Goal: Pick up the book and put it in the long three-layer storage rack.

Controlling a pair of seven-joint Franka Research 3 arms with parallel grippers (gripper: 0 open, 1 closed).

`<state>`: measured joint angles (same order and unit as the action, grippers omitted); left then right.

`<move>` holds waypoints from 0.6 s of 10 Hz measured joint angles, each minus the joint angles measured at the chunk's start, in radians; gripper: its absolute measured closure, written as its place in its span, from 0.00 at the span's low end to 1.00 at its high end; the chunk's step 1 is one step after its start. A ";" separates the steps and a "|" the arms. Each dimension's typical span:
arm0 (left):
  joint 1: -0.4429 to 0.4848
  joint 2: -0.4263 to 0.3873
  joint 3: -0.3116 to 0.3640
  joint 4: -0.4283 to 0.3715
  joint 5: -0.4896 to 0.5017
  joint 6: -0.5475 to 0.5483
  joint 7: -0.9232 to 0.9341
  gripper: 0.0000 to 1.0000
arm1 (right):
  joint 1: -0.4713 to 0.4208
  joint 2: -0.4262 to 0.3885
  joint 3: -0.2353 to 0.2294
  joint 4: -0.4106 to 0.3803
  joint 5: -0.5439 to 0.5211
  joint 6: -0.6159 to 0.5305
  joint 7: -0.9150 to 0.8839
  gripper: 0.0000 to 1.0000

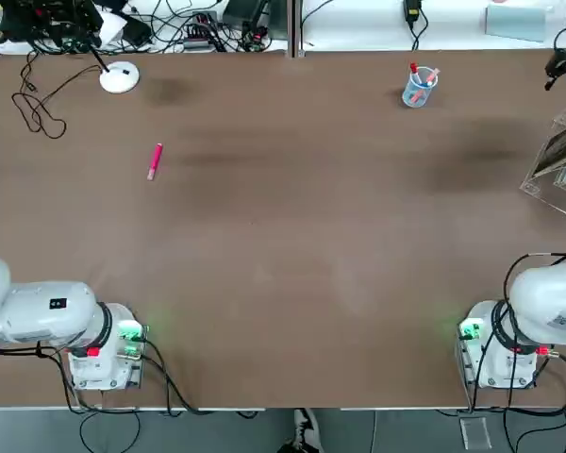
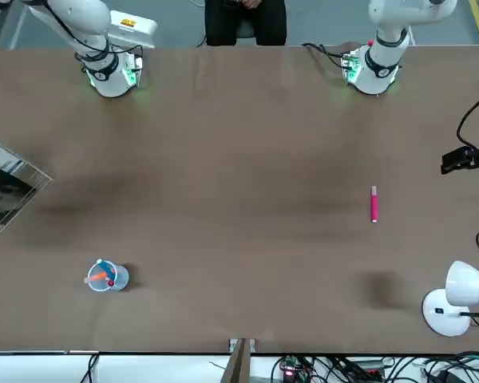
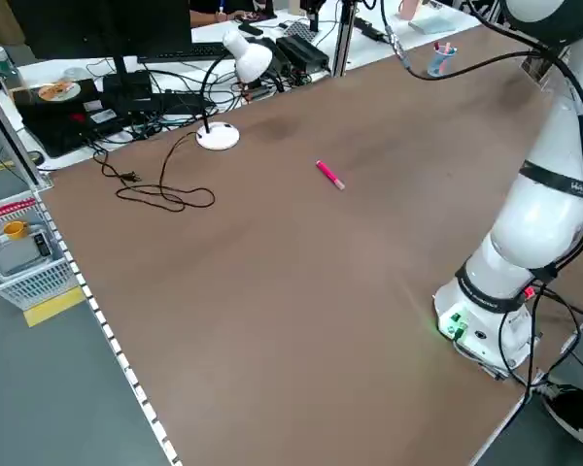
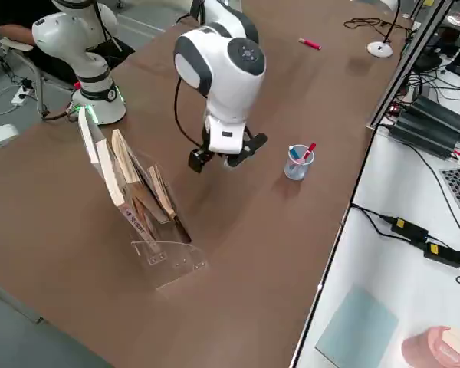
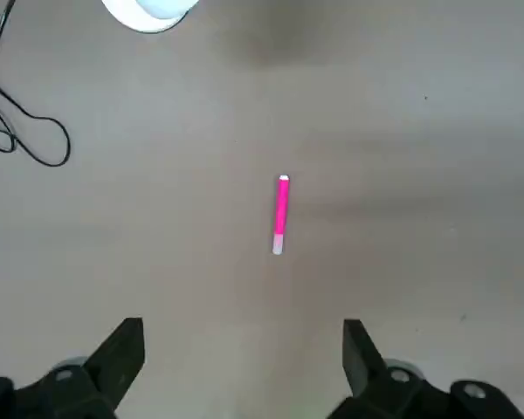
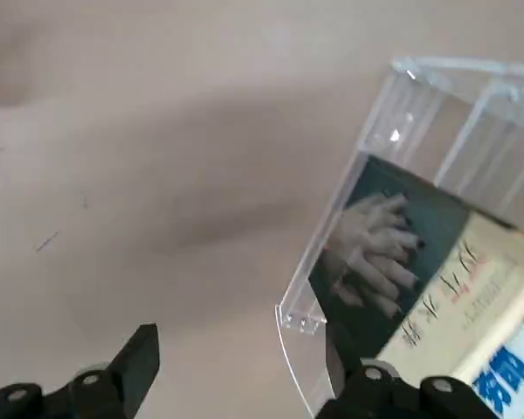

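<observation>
The right gripper (image 6: 240,336) was nearest, above the desk (image 6: 113,218) and off the rack's side, its jaws wide apart and empty. The left gripper (image 5: 244,336) hung idle over a pink marker (image 5: 281,209), also wide and holding nothing. Beyond the right jaws, the dark book (image 6: 367,244) with the pale hand picture leaned in the clear storage rack (image 6: 397,127), beside a thicker cream-edged book (image 6: 454,288). The placing looked done, so the main risk lay in the right arm's retreat: a sideways swing toward the rack could have clipped the books or nudged the light acrylic. Closing in for a needless second grip could have caught both books and pulled one out. Farther off, the cup of pens (image 4: 297,165) could have tipped if a low sweep had caught it.
</observation>
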<state>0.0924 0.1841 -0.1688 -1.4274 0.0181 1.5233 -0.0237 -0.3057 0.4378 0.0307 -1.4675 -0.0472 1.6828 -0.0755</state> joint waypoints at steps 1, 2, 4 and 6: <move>0.008 0.000 0.000 0.000 0.000 0.000 0.002 0.00 | 0.013 0.000 0.000 0.005 -0.004 0.001 -0.032 0.15; 0.016 0.000 0.000 0.001 -0.001 0.000 0.003 0.00 | 0.022 0.000 0.000 0.008 -0.006 0.002 -0.069 0.15; 0.032 0.000 0.000 0.008 -0.008 0.000 0.003 0.00 | 0.041 0.000 0.000 0.010 -0.007 0.024 -0.131 0.15; 0.040 0.000 0.000 0.016 -0.010 0.000 0.003 0.00 | 0.076 0.000 0.001 0.010 -0.008 0.041 -0.149 0.15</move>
<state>0.1319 0.1840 -0.1686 -1.4113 0.0078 1.5233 -0.0209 -0.2301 0.4377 0.0317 -1.4573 -0.0549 1.7237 -0.2243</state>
